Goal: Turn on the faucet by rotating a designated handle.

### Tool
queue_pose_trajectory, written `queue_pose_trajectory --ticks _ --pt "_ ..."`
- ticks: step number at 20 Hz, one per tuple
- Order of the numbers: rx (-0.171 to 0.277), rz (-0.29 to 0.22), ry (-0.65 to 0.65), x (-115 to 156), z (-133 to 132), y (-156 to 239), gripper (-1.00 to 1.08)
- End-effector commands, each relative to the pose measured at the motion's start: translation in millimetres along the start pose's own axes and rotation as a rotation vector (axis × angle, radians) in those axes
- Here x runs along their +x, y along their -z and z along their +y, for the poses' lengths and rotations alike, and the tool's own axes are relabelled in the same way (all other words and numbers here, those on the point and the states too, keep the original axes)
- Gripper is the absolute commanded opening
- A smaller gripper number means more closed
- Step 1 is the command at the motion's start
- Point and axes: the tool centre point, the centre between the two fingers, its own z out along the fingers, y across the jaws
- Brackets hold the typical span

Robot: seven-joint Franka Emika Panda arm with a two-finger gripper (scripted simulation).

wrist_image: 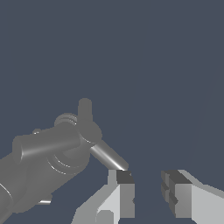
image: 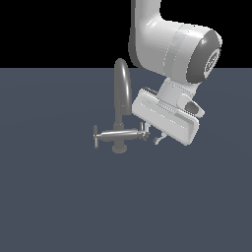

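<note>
**Claw standing at faucet handle, no grip made**

The arm (image: 172, 44) is leaning down over the grey floor (image: 59, 197), tilting the claw (image: 151, 136) toward the faucet (image: 119, 133), which is standing just beside the claw on the exterior view's left. The claw is sitting open, a clear gap showing between its pads, and it is holding nothing. In the wrist view one fingertip (wrist_image: 124, 177) is meeting the tip of the near handle (wrist_image: 107, 156); the other finger (wrist_image: 177, 188) is standing apart. Judgement: the claw is being placed to push the handle round, not to clamp it.
</note>
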Motion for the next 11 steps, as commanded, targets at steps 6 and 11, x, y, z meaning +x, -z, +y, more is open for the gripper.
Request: queue_pose_trajectory --ticks 6,11 --pt "0.081 0.077 -0.104 18.5 -49.7 -53.4 0.84" --pt "0.154 0.156 -0.301 51.5 -8.9 -39.5 0.23"
